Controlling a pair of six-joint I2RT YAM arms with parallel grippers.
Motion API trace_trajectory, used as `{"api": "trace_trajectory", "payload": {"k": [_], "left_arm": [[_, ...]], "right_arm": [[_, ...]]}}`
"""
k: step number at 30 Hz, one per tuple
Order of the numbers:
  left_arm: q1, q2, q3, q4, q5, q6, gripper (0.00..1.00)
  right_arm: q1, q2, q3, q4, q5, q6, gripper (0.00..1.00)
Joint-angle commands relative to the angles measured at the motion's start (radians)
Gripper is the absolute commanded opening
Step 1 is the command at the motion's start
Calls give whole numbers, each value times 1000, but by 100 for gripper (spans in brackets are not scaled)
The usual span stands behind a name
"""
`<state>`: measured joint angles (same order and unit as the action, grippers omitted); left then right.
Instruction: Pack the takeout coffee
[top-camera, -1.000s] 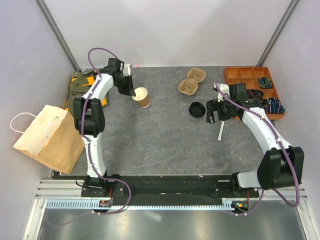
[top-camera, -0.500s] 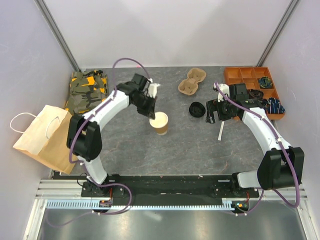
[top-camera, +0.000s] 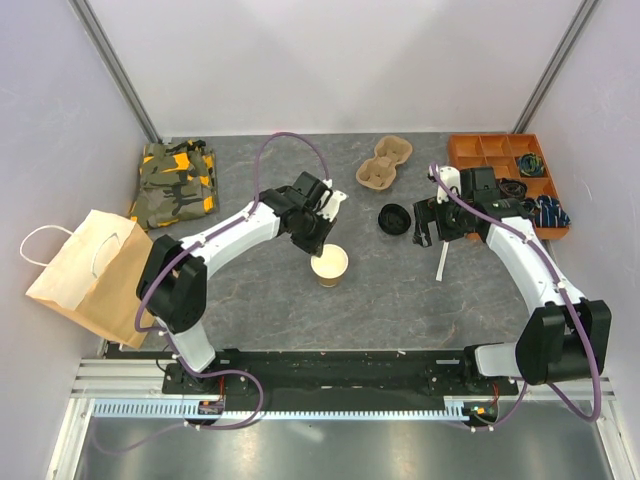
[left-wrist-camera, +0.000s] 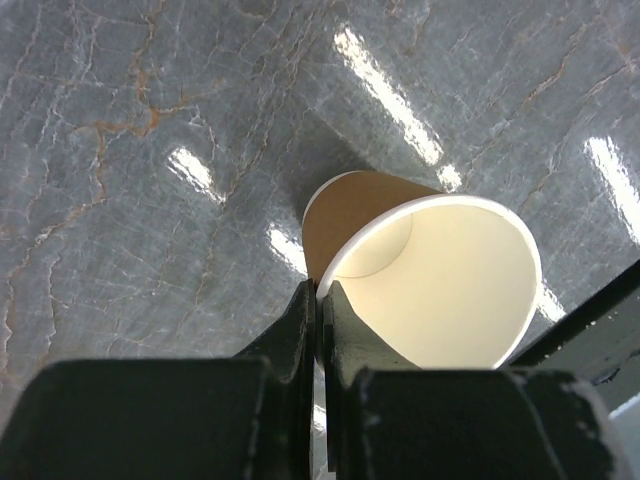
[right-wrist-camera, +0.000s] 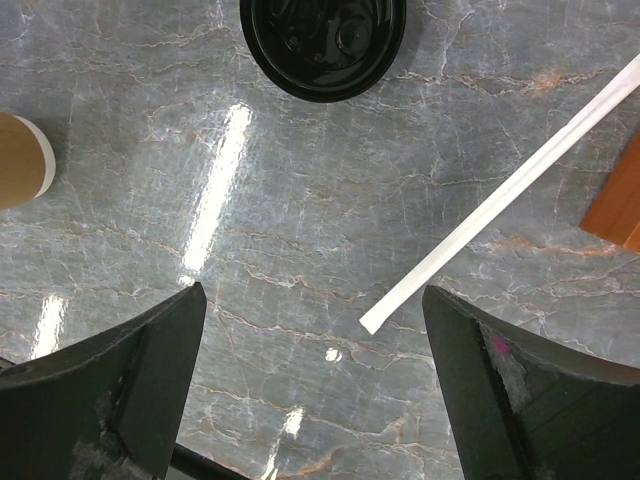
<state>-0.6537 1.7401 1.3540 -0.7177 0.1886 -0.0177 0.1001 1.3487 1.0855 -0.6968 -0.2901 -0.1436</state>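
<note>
— Where does the cup (top-camera: 329, 266) sit?

— Mid-table, upright, mouth open to the ceiling. The left gripper (left-wrist-camera: 320, 300) has its jaws pinched nearly shut on the near side of the rim, one finger inside the wall and one outside. Whether the base rests on the table (top-camera: 300, 310) or hangs just above it cannot be told.

— And the lid (right-wrist-camera: 323, 45)?

— Flat on the table, hollow side up, apart from the cup, on its far right side. It lies straight ahead of the right gripper (right-wrist-camera: 312, 295), whose jaws stand wide with nothing between them.

— So which arm goes for it?

— The right one, probably. It is much nearer, and the left has its fingers full. The lid has no long axis, being round, so any approach angle grips it the same; the gap wants centring over its edge.

— Anything in the way?

— A white straw (right-wrist-camera: 500, 195) lies slanting to the right of the jaws, clear of the line to the lid.
</note>
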Motion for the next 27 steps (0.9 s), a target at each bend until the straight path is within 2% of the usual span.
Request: {"api": "trace_trajectory", "payload": {"k": [1, 17, 25, 27], "left_arm": [[-23, -25, 0, 60, -51, -25, 2], [-29, 16, 2, 115, -22, -44, 2], [-29, 52, 20, 118, -1, -50, 6], [-29, 53, 22, 118, -1, -50, 9]], "right_arm": [[-2, -37, -1, 11, 16, -11, 98], [-5, -36, -9, 13, 11, -11, 98], [-7, -33, -7, 14, 11, -13, 98], [-8, -31, -9, 14, 11, -13, 98]]}}
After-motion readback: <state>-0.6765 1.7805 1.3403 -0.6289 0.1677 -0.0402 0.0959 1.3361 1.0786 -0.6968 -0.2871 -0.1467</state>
